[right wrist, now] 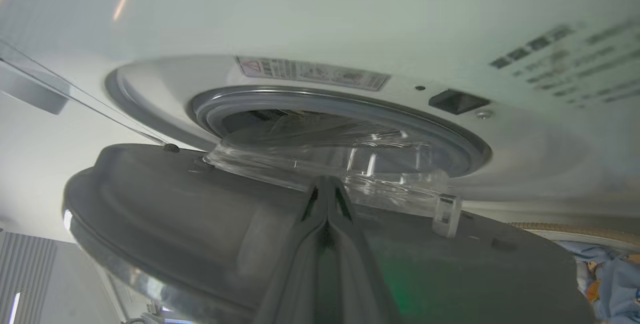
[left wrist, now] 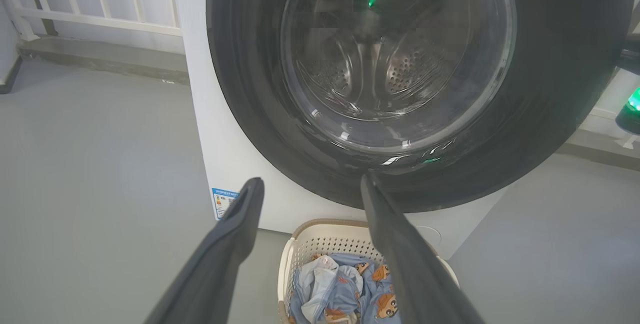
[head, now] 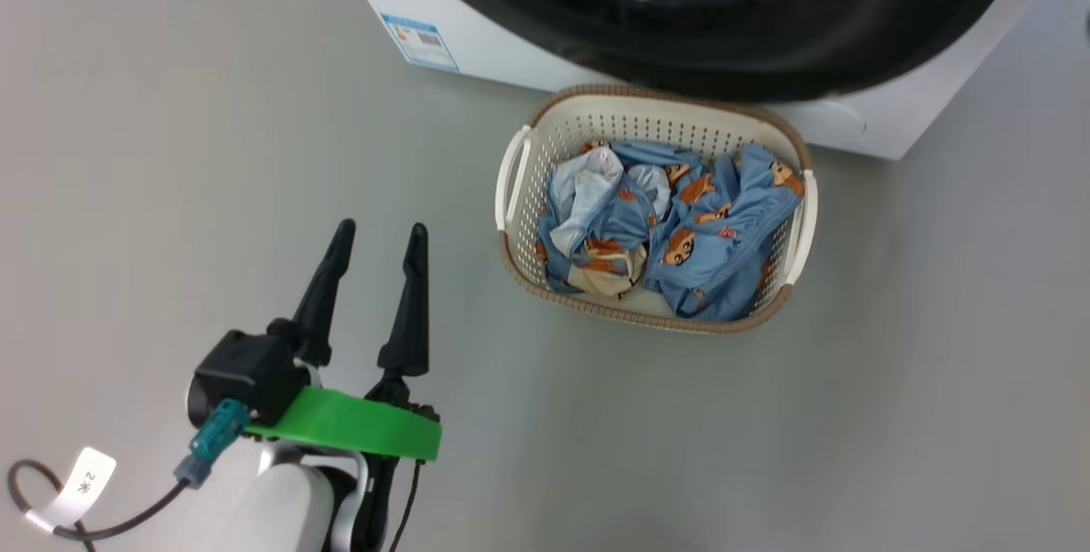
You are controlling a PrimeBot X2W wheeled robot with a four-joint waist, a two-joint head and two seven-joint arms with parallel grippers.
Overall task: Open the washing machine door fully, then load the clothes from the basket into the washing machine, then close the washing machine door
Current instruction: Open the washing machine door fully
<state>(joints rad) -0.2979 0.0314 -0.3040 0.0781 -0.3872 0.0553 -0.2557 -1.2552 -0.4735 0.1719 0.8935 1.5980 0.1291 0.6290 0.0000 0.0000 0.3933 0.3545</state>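
The white washing machine [head: 477, 41] stands at the top of the head view, its glossy black door [head: 766, 49] ajar and overhanging the basket [head: 647, 100]. Light blue clothes [head: 707, 228] with orange figures lie crumpled in that cream basket. My left gripper [head: 379, 237] hovers open and empty left of the basket, pointing at the door [left wrist: 550, 114]. In the right wrist view my right gripper [right wrist: 326, 181] is shut, its fingertips against the door's dark grey inner face [right wrist: 175, 204] beside the glass bowl [right wrist: 325, 164]. Behind the bowl shows the grey rubber ring [right wrist: 350, 101].
Grey floor surrounds the basket on the left, front and right. A blue label [head: 419, 41] marks the machine's lower corner. A white railing [left wrist: 90, 14] runs along the wall behind the machine's left side. A dark latch socket [right wrist: 457, 101] sits beside the drum opening.
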